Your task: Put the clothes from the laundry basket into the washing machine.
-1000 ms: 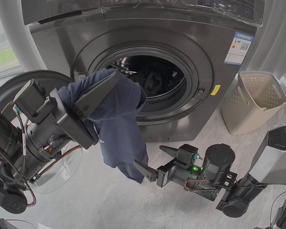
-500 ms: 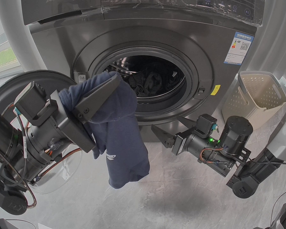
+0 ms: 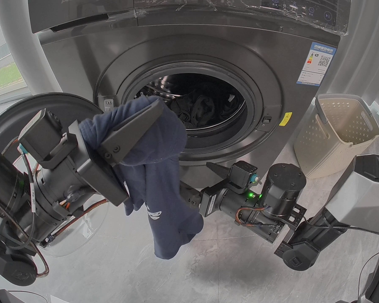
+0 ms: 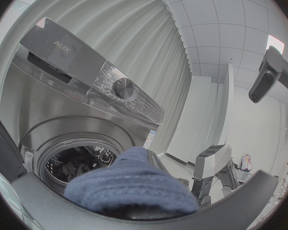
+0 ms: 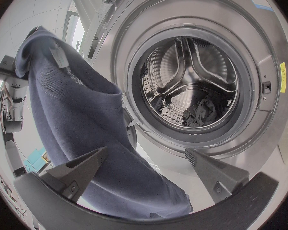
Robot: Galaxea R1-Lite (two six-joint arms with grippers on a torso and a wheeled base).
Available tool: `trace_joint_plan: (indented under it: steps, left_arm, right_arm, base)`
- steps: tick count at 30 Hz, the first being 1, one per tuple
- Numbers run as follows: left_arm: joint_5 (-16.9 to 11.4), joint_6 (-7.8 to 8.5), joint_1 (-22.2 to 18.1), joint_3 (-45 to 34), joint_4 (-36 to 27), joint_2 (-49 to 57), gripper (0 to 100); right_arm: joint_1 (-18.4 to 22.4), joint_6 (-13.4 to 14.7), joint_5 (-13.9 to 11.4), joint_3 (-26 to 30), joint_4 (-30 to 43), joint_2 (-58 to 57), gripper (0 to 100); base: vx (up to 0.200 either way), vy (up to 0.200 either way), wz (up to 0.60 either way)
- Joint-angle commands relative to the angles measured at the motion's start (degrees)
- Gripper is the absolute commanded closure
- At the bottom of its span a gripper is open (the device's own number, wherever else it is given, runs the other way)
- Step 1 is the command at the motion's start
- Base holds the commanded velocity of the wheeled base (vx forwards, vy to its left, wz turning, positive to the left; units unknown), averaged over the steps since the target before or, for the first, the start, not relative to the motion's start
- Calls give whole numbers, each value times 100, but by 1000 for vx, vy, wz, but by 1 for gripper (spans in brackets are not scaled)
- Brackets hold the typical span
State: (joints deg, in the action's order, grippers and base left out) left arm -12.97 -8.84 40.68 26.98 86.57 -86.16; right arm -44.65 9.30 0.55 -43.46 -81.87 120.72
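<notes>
Washing machine door partly behind left arm

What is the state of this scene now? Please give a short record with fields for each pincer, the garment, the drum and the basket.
left pincer: shut on the navy garment, in front of the washing machine
navy garment: hangs from the left pincer, not yet in the drum
right pincer: open, low, at the garment's hanging lower part
drum: door open, dark clothes inside
laundry basket: right of the machine, no clothes visible inside
</notes>
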Motion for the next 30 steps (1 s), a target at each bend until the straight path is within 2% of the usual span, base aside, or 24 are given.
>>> trace_joint_plan:
  steps: [1, 6, 12, 22, 27, 30]
  left_arm:
    - [31, -4, -60, 44, -17, -32, 100]
    - [31, -4, -174, 97, -61, -41, 100]
    - [31, -4, -174, 106, -61, -32, 100]
    - [23, -4, -174, 106, -34, 3, 100]
    - [5, -4, -183, 106, -34, 38, 100]
    - [-21, -4, -183, 97, -34, 38, 100]
  right_arm:
    - [-184, 1, -2, 154, -48, -40, 0]
    - [-413, 28, -2, 514, -66, -321, 0]
    - [-456, 37, 7, 479, -136, -286, 0]
    - [-281, 28, 15, 66, -136, -31, 0]
    - [-228, 28, -28, 294, -162, -128, 0]
    - [27, 19, -178, 523, -171, -400, 0]
  base:
    - [0, 0, 0]
    - [0, 0, 0]
    - [0, 0, 0]
    - [0, 0, 0]
    - [0, 0, 0]
    - [0, 0, 0]
